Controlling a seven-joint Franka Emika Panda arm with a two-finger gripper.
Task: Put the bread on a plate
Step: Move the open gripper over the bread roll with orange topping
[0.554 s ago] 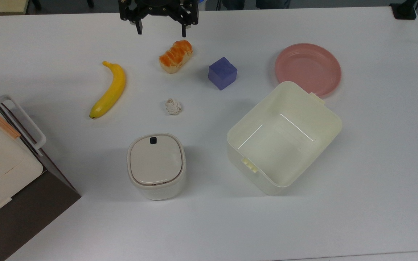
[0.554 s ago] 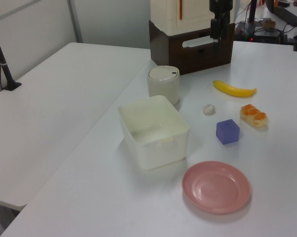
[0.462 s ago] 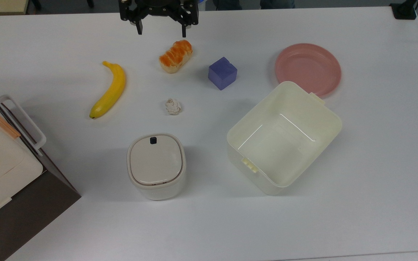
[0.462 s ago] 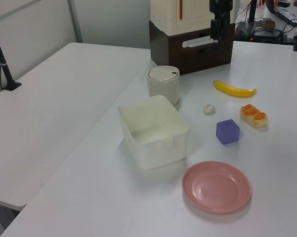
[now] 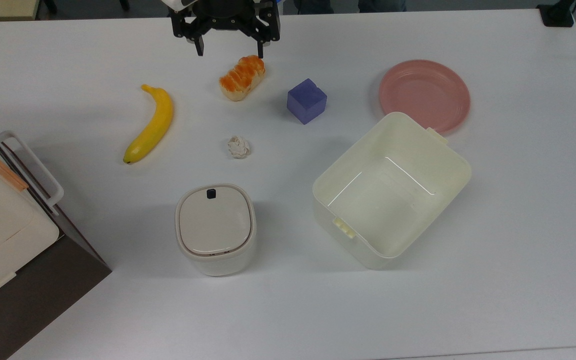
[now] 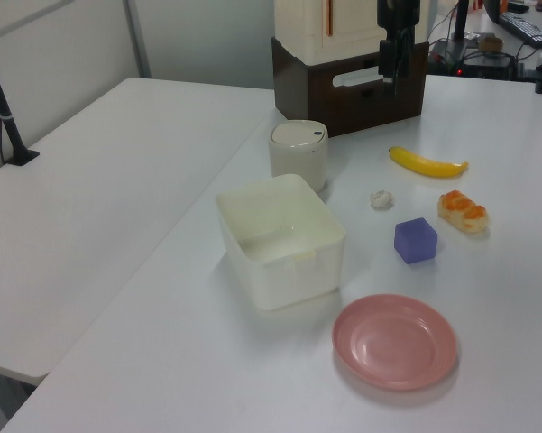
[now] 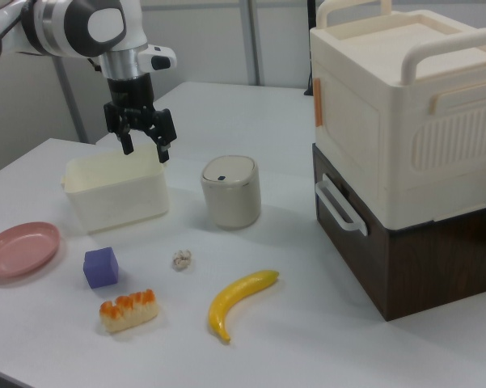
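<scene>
Hovering spread-fingered at the bread's (image 5: pixel 242 77) eleven o'clock, the gripper (image 5: pixel 228 49) has grasped nothing; the plate (image 5: pixel 424 95) waits bare.

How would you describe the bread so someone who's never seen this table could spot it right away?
On the white table, find the long yellow banana and the purple cube. Between them lies the bread, a small oblong loaf. Its glossy orange-brown ridged top and pale cream sides set it apart.
</scene>
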